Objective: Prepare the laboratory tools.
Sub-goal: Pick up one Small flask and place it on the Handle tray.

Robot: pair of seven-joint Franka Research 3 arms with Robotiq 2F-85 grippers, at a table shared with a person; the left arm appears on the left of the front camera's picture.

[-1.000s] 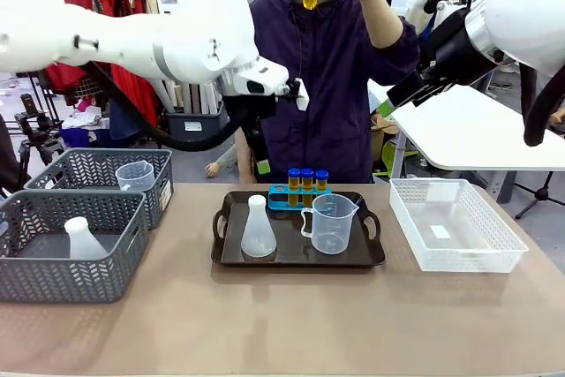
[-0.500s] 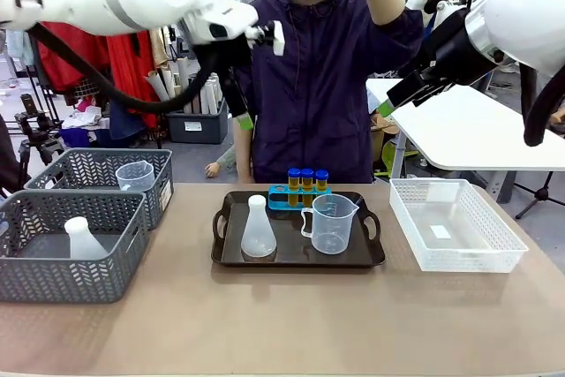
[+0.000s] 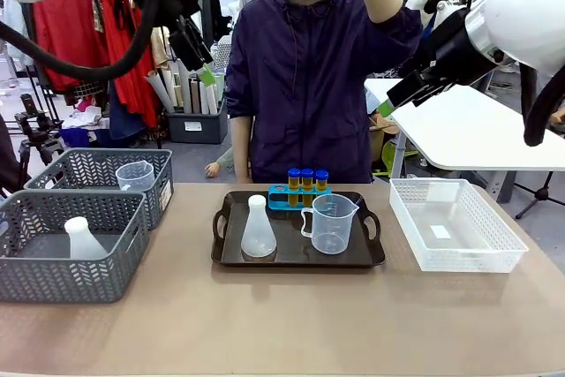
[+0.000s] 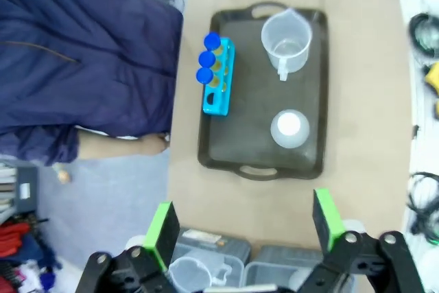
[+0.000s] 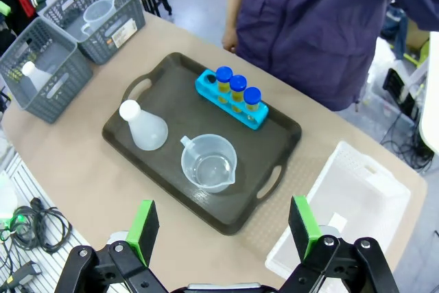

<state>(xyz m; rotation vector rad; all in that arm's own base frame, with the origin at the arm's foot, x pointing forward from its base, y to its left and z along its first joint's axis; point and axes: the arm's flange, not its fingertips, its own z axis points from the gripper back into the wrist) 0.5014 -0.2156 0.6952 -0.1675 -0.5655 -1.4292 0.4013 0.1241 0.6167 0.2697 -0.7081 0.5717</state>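
Observation:
A black tray point(image 3: 375, 258) in the middle of the table carries a blue rack point(image 3: 281, 201) with three blue-capped tubes point(image 3: 307, 178) of yellow liquid and one empty hole. On the tray in front of the rack stand a white conical flask point(image 3: 258, 229) and a clear handled beaker point(image 3: 331, 223). High above the table's left, my left gripper point(image 3: 201, 66) hangs open and empty. It looks down on the rack point(image 4: 218, 80), beaker point(image 4: 287, 40) and flask point(image 4: 289, 128). Open and empty too, my right gripper point(image 3: 388, 105) stays raised at the right, angled toward the tray point(image 5: 271, 200) and rack point(image 5: 236, 99).
Two grey mesh baskets point(image 3: 53, 284) at the left hold another flask point(image 3: 84, 240) and another beaker point(image 3: 134, 175). A white plastic basket point(image 3: 452, 225) stands at the right. A person in a dark purple jacket point(image 3: 309, 86) stands behind the tray with one arm raised.
My left arm has swung up and to the left, away from the person's chest. The person's raised hand went higher. My right arm has not moved.

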